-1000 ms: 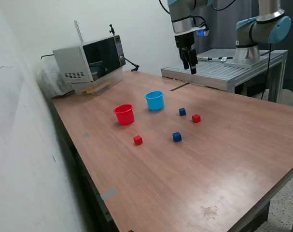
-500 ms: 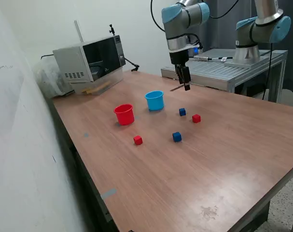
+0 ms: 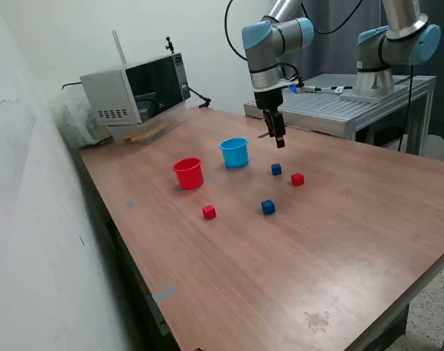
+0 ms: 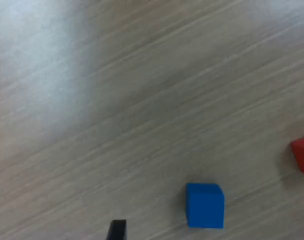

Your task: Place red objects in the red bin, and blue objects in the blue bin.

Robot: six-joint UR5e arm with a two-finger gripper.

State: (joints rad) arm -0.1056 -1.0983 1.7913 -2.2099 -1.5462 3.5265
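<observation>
The tool (image 3: 278, 140) hangs above the desk (image 3: 331, 241), over the farther of the two blue cubes (image 3: 276, 170). It holds nothing. Only dark fingertips (image 4: 116, 229) peek into the wrist view at the frame edge, with the cube (image 4: 205, 205) lying between them, so the fingers look spread wide; the exterior view is too small to confirm it.

That cube sits flat on the desk, close to a red cube (image 3: 298, 179), whose corner also shows in the wrist view (image 4: 303, 154). The pair are apart but near enough that a wide-open tool coming down could nudge the red one.

The second blue cube (image 3: 268, 207) lies nearer the camera, and the second red cube (image 3: 209, 212) is off toward the exterior view's left, below the red cup (image 3: 188, 173). Both cups stand upright and side by side, mouths up, so a cube can simply be dropped in from above.

All four cubes are on the desk, so no sorting is done. The tool's position suggests the blue cube under it is the first target.
</observation>
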